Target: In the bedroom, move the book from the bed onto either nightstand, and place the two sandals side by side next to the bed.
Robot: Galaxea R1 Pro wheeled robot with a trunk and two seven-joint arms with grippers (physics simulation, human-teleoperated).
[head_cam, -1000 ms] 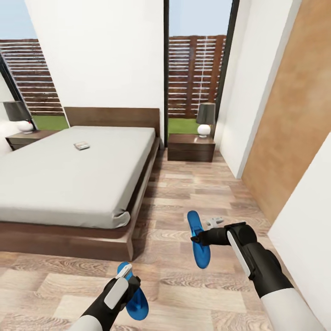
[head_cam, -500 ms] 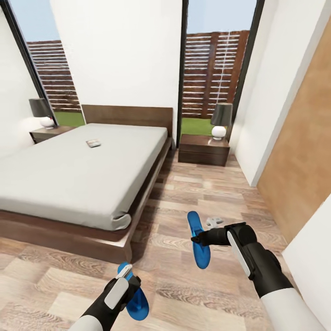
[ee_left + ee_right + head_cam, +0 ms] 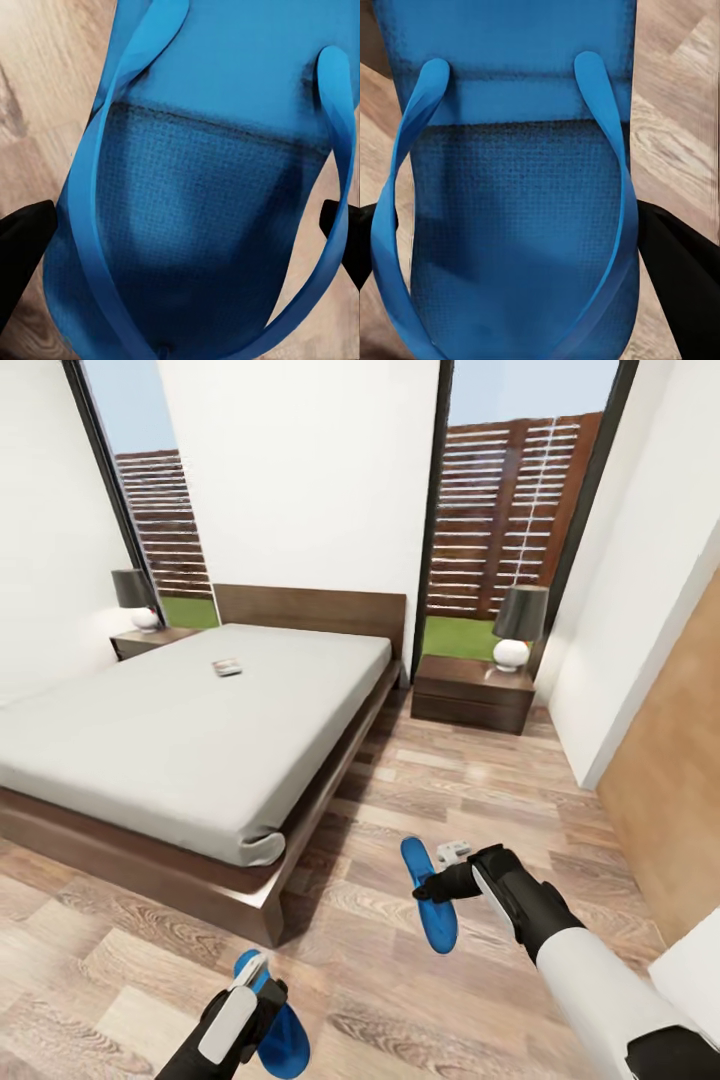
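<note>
Each hand carries one bright blue sandal above the wood floor, to the right of the bed's foot. My left gripper (image 3: 262, 1002) is shut on one sandal (image 3: 283, 1038), whose sole and straps (image 3: 202, 187) sit between black fingers (image 3: 21, 251). My right gripper (image 3: 428, 887) is shut on the other sandal (image 3: 432, 905), seen close (image 3: 517, 225) with a finger (image 3: 679, 277) at its edge. The book (image 3: 227, 668) lies on the pale mattress of the bed (image 3: 180, 740), near the headboard. A nightstand (image 3: 468, 695) stands right of the bed and another (image 3: 150, 643) on its far side.
Each nightstand carries a dark-shaded lamp (image 3: 519, 625). Tall dark-framed windows show a slatted fence. A white wall and a tan wood panel (image 3: 670, 780) close the right side. Plank floor (image 3: 450, 780) runs between the bed and that wall.
The camera has turned left, so the bed, windows and nightstands have slid right in the picture. Both grippers still hold their sandals, now a little lower in the picture.
</note>
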